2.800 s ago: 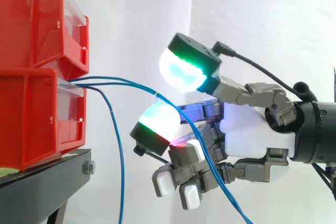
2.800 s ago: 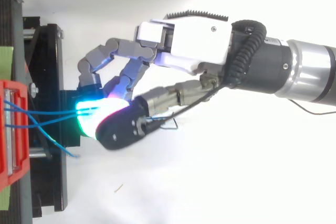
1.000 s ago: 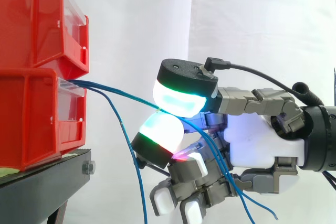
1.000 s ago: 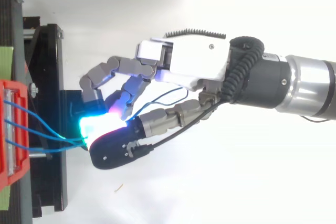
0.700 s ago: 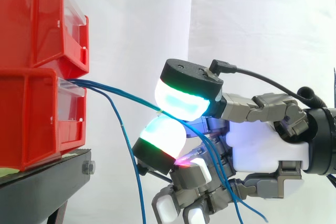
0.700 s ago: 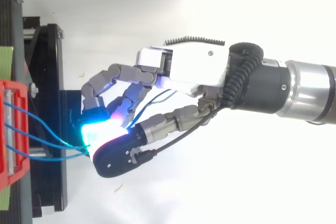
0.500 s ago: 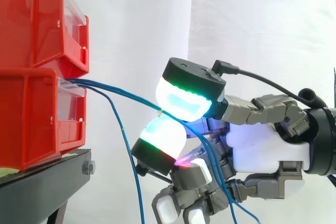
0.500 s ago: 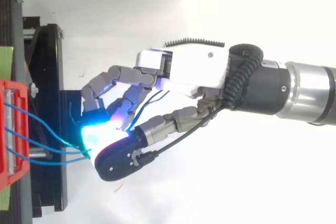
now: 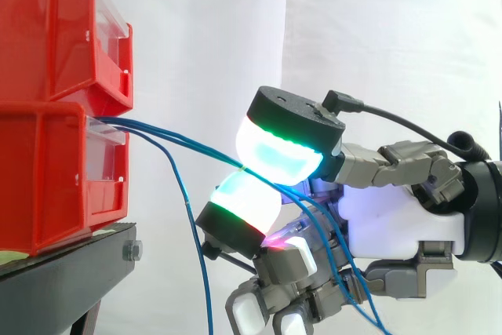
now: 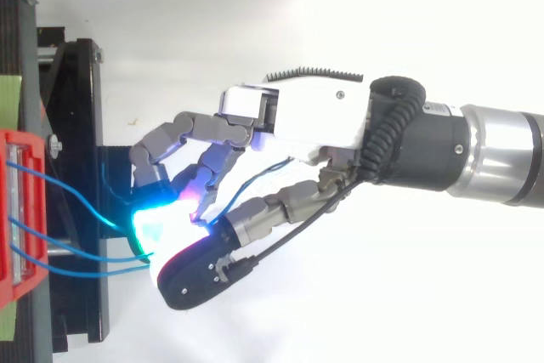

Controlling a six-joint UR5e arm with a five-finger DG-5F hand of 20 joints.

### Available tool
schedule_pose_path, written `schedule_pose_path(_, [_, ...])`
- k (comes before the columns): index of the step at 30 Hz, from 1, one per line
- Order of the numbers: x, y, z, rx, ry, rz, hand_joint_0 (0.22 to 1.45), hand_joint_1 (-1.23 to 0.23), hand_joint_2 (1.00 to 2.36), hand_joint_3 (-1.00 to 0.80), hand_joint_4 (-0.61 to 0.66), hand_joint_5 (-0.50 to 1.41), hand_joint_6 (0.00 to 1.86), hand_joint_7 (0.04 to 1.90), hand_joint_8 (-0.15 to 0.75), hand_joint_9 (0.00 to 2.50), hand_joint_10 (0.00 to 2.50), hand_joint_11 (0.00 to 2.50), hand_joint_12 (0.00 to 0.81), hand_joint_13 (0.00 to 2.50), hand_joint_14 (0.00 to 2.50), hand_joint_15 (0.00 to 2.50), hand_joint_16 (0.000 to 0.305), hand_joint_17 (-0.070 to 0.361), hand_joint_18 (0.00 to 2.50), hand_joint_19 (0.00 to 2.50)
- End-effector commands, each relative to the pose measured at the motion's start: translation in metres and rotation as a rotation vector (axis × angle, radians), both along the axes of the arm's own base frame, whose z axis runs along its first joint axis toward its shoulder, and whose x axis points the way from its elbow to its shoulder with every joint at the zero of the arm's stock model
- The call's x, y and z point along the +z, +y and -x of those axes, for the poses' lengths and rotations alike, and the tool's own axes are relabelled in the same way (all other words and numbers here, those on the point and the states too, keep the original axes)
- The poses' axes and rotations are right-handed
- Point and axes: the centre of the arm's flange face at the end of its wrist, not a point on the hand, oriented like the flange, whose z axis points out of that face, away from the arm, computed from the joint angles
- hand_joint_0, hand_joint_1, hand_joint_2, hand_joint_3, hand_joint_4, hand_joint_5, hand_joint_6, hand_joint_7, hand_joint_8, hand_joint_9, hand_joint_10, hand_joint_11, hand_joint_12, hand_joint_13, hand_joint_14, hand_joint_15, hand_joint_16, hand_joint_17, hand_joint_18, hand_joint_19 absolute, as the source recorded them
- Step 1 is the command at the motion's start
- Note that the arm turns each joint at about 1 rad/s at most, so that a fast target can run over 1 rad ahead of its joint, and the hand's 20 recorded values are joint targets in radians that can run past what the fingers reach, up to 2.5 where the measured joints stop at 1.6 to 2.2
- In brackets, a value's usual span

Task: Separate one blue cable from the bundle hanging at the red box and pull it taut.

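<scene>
Blue cables (image 9: 188,141) come out of the lower red bin (image 9: 55,178) at the left of the side view. Two of them run in a nearly straight slope to my hand (image 9: 392,225), which is shut on them, pinching them between a thumb pad (image 9: 278,154) above and a finger pad (image 9: 247,198) below. Past the pinch they trail down across the palm. A third blue cable (image 9: 190,209) hangs loose in front of the bin. From above, the hand (image 10: 306,121) reaches left toward the bin (image 10: 17,210), and a cable (image 10: 85,273) leads into the glowing pads.
A second red bin (image 9: 55,29) sits on top of the lower one. Both rest on a black stand (image 9: 70,272) whose frame (image 10: 81,125) lies just left of the fingertips. A white curtain hangs behind.
The thumb and finger pads, apart 2.8 s ago, have closed on two cables. Since then the hand has drifted slightly sideways, straightening the held cables.
</scene>
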Motion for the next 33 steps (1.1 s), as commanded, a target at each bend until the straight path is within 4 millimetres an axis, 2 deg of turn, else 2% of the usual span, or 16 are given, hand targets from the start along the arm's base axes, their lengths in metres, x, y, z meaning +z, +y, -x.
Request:
schedule_pose_path(1, [0.0, 0.0012, 0.0, -0.002, 0.001, -0.006, 0.77, -0.85, 1.03, -0.14, 0.1, -0.21, 0.94, 1.56, 0.331, 0.97, 0.02, 1.08, 0.387, 0.85, 0.02, 0.7, 0.046, 0.103, 0.79, 0.74])
schedule_pose_path(5, [0.0, 0.0036, -0.0001, 0.001, 0.001, -0.008, 0.75, -0.83, 1.02, -0.17, 0.1, -0.22, 0.95, 1.48, 0.335, 0.98, 0.02, 1.09, 0.391, 0.86, 0.02, 0.7, 0.046, 0.104, 0.8, 0.73])
schedule_pose_path(8, [-0.0007, 0.0047, 0.0002, 0.003, 0.002, -0.008, 0.79, -0.85, 1.01, -0.42, 0.07, -0.22, 0.94, 1.28, 0.329, 0.97, 0.02, 1.09, 0.395, 0.86, 0.02, 0.7, 0.046, 0.104, 0.81, 0.71])
schedule_pose_path(10, [-0.0007, 0.0047, 0.0002, 0.003, 0.002, -0.008, 0.81, -0.86, 1.0, -0.5, 0.07, -0.22, 0.93, 1.28, 0.33, 0.97, 0.02, 1.09, 0.39, 0.86, 0.02, 0.7, 0.046, 0.103, 0.81, 0.7])
schedule_pose_path(15, [-0.0007, 0.0047, 0.0002, 0.003, 0.002, -0.008, 0.82, -0.88, 1.0, -0.5, 0.1, -0.21, 0.92, 1.29, 0.324, 0.98, 0.02, 1.08, 0.383, 0.87, 0.02, 0.7, 0.045, 0.101, 0.81, 0.68])
schedule_pose_path(33, [-0.0007, 0.0046, 0.0003, -0.008, 0.002, -0.008, 0.75, -0.93, 1.0, -0.5, 0.12, -0.2, 0.92, 1.29, 0.328, 1.0, 0.02, 1.08, 0.385, 0.89, 0.03, 0.7, 0.044, 0.1, 0.84, 0.67])
